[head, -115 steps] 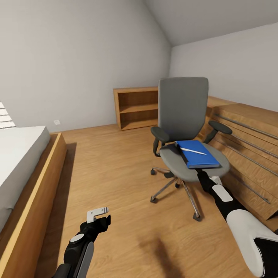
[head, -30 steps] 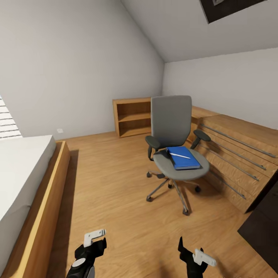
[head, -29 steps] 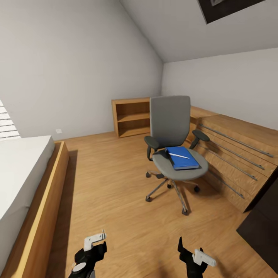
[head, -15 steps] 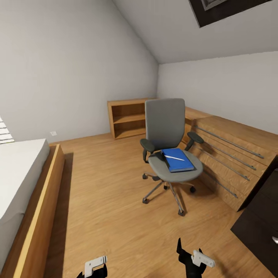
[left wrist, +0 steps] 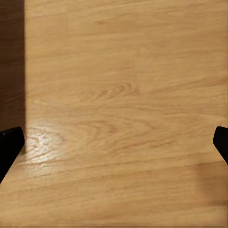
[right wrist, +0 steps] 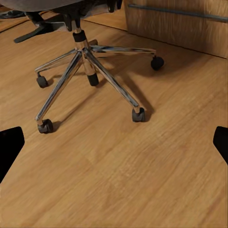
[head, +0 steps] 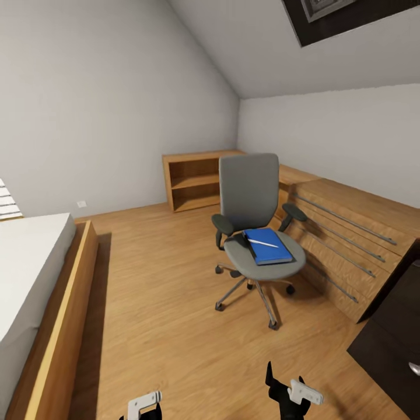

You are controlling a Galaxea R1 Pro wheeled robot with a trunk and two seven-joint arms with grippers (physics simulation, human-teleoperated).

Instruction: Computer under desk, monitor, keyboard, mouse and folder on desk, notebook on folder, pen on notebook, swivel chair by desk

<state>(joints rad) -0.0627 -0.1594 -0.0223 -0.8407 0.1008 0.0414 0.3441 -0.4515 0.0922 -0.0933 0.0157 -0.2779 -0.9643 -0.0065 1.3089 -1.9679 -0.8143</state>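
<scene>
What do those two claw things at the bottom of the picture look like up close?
In the head view, the left gripper shows a white bracket-like piece on a black body. The right gripper is black with a pointed finger and a white block at its side. In the wrist views the fingertips are plain black. No cables or markings are visible.

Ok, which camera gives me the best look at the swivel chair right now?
The head view: it shows the whole swivel chair, from tall grey back to casters, with a blue flat item and the pen on its seat. The right wrist view shows its chrome base and casters up close. The left wrist view looks at bare floor.
</scene>
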